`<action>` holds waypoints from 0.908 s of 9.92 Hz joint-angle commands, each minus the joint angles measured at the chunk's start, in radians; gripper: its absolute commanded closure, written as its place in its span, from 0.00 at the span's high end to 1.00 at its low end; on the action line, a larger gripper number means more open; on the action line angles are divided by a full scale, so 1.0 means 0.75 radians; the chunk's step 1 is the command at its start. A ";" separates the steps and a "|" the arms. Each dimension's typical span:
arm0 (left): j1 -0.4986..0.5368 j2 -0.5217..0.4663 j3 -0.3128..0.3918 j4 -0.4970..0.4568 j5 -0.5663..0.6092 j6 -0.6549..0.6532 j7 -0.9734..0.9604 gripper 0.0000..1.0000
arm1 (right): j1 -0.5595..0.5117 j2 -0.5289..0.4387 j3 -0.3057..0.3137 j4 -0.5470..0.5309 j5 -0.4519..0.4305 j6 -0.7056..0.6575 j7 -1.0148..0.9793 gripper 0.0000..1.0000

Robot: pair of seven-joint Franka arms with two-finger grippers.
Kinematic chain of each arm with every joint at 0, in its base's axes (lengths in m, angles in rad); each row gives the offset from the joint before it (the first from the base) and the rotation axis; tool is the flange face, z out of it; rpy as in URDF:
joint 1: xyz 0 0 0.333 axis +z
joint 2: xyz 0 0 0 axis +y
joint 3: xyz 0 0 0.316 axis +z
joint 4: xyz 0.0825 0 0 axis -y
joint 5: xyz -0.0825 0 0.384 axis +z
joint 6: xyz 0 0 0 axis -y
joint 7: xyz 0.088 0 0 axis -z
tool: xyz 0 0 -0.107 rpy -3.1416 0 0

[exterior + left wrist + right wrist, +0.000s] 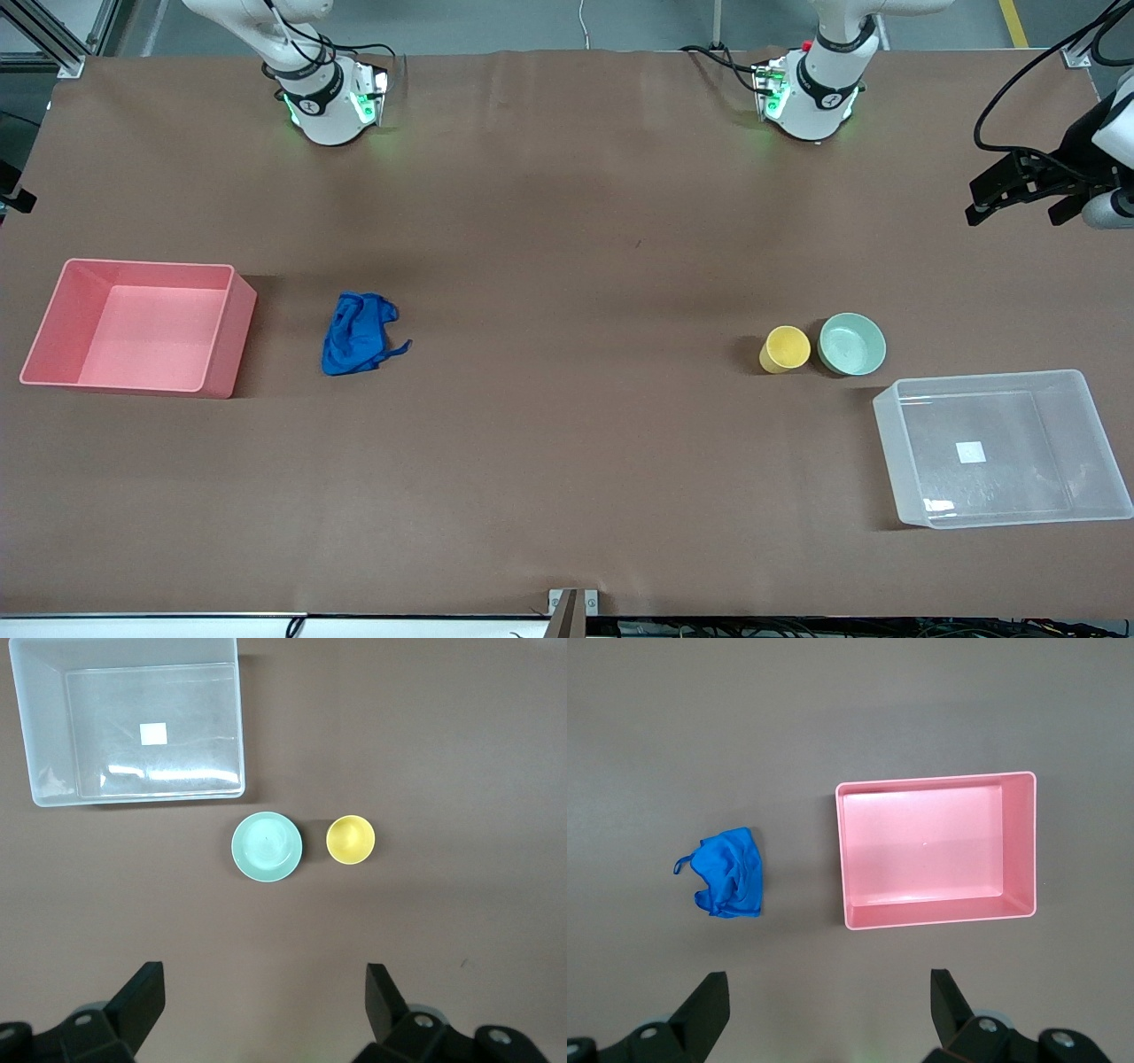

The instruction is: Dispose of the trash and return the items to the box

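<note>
Sitting nearest the front camera, the clear box (912,425) is at the left arm's end, with the green bowl (852,344) and yellow cup (785,348) just beside each other a little farther back. Toward the right arm's end lies the blue trash (357,333) near the pink bin (221,350). Both the left gripper (264,1010) and right gripper (829,1010) hang high, fingers spread wide.

The whole surface (567,461) is covered by a plain brown sheet, with a few faint creases seen near the top edge. Grey floor (532,22) is visible above it, marked by a yellow line (1013,22) at one corner. Aluminium framing (53,40) is seen at the other corner. A small metal bracket (573,602) is fixed at the lower edge. Lighting is soft and even.
</note>
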 commanded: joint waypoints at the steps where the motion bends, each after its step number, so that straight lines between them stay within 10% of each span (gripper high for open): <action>1: -0.004 0.013 0.006 -0.038 -0.001 0.017 -0.012 1.00 | -0.002 0.004 0.005 0.015 -0.016 -0.013 -0.003 1.00; 9: 0.015 0.113 0.010 -0.020 -0.003 0.104 0.016 1.00 | 0.002 0.002 0.005 0.015 -0.012 -0.024 0.007 1.00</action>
